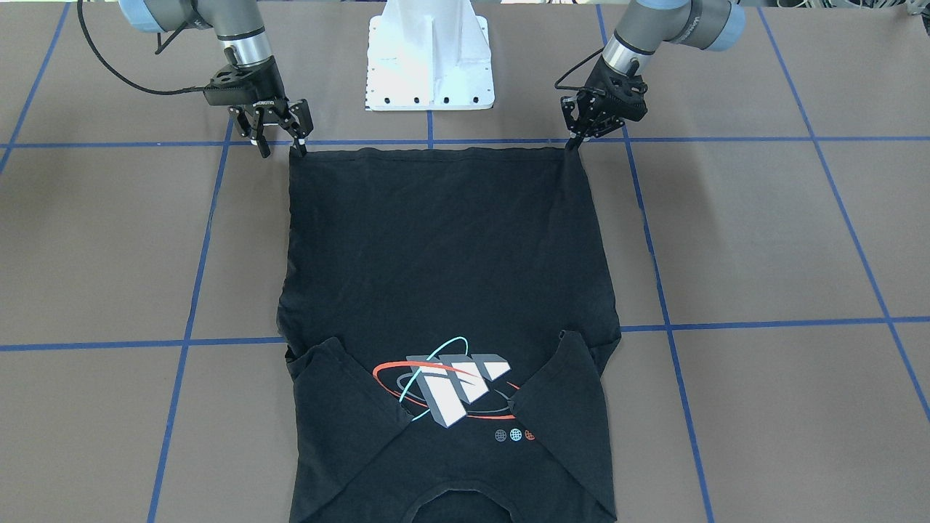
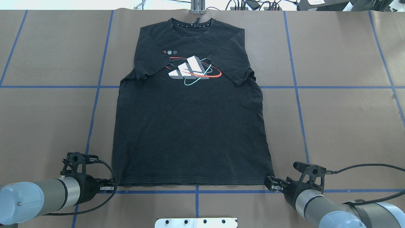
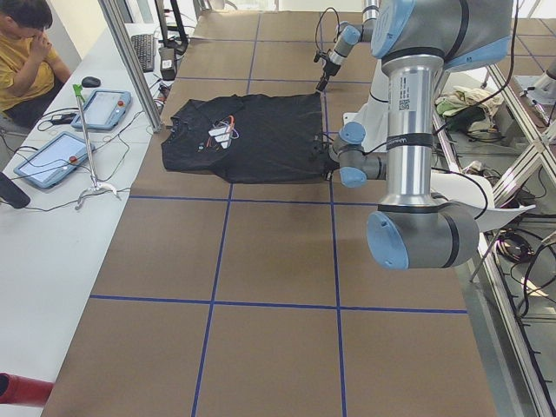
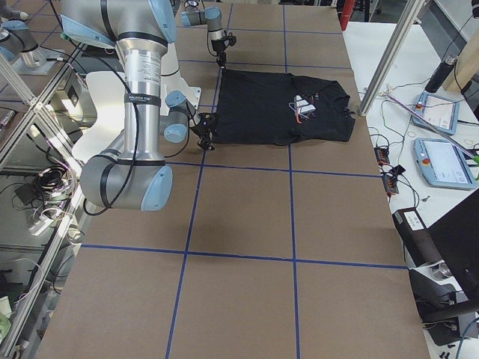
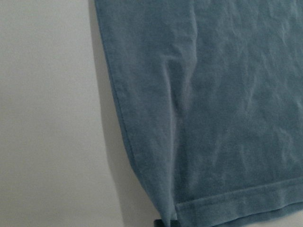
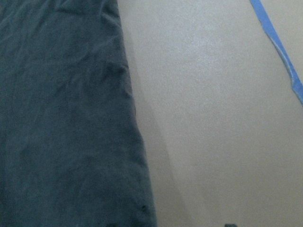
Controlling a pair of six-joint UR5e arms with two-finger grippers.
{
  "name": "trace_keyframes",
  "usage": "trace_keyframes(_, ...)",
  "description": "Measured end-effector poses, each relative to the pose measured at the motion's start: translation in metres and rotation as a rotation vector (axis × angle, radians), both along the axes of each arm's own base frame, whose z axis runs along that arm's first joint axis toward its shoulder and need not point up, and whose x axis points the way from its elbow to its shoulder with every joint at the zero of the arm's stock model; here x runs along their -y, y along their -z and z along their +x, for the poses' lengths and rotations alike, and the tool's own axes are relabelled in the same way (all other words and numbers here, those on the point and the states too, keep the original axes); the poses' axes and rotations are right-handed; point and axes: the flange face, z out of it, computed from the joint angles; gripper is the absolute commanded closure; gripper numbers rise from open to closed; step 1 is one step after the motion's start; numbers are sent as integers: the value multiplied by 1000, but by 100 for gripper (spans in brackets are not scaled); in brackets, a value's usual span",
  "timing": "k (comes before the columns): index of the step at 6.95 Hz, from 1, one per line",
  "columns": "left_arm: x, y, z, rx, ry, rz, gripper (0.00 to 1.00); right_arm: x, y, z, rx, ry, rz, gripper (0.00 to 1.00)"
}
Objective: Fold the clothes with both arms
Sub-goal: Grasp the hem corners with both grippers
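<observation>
A table covered in brown paper (image 1: 763, 240) and crossed by blue tape lines (image 1: 726, 325) fills the scene, with the robot's white pedestal (image 1: 429, 65) at its edge between the two arms.

The black T-shirt (image 1: 436, 240) lies flat and face up in the middle of the table. Its hem (image 2: 190, 183) runs along the tape line nearest the pedestal, and its collar (image 2: 191, 23) is at the far side. Both short sleeves (image 1: 341, 385) are folded inward over the chest, and their edges touch the grey-white block graphic (image 1: 454, 385) with its red and cyan rings.

The left gripper (image 1: 576, 142) sits low at one hem corner. Its fingers are pinched together on the cloth, and the corner is drawn up into a small point between them. The left wrist view shows the hem corner ending at a dark fingertip (image 5: 161, 222) at the bottom edge.

The right gripper (image 1: 282, 149) is at the other hem corner with its fingers spread wide. One fingertip (image 1: 300, 149) is just at the corner and the other stands off the shirt over bare paper. It grips nothing. In the right wrist view the shirt's side edge lies flat on the paper.
</observation>
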Motion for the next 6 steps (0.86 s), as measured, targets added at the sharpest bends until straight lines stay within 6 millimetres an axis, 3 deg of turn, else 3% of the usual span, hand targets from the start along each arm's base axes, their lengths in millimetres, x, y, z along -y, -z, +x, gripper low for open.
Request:
trace_keyframes(3, -2, 0, 1, 3, 7, 7, 100, -18, 5, -7, 15, 16, 16, 63)
trace_keyframes(4, -3, -1, 2, 3, 9, 7, 100, -22, 6, -8, 17, 22, 17, 67)
trace_keyframes(6, -3, -1, 1, 4, 11, 6, 100, -23, 4, -9, 12, 26, 18, 67)
